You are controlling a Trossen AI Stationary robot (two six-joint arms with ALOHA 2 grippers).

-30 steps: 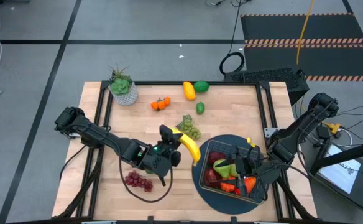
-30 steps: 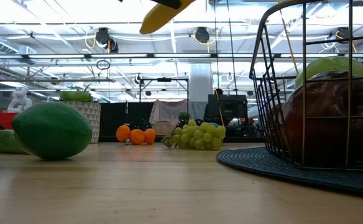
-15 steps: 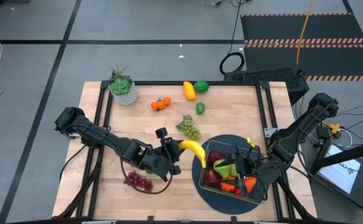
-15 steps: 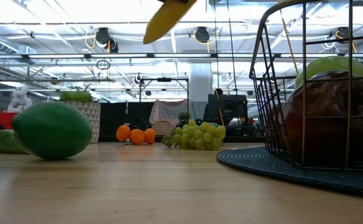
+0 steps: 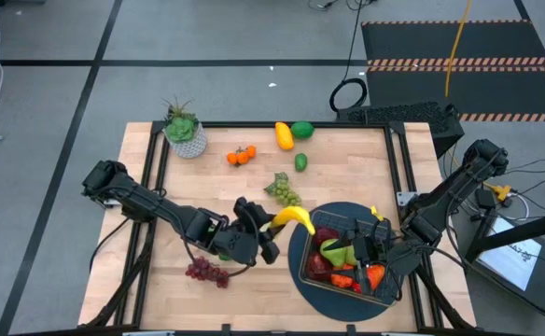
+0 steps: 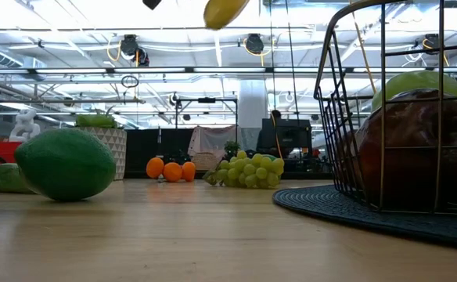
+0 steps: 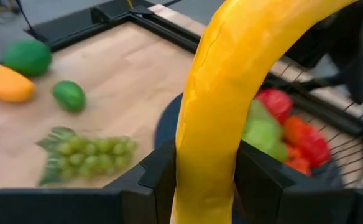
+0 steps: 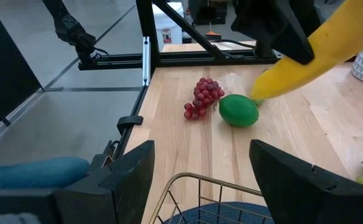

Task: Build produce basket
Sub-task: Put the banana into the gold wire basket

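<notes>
worktop (image 5: 160, 201): we are watching loose produce scattered on it, well apart from the basket.
basket (image 5: 382, 291): standing on the round mat (image 5: 300, 280), already heaped; we are judging a long fruit could catch the rim or roll back out.
right gripper (image 5: 370, 245): hanging at the basket, jaws parted, holding nothing; it could foul the delivery.
left gripper (image 5: 261, 229): jaws closing on the banana (image 5: 294, 217) near one end, carrying it aloft just beside the basket's edge; so lopsided a hold could let it swing or slip.
</notes>
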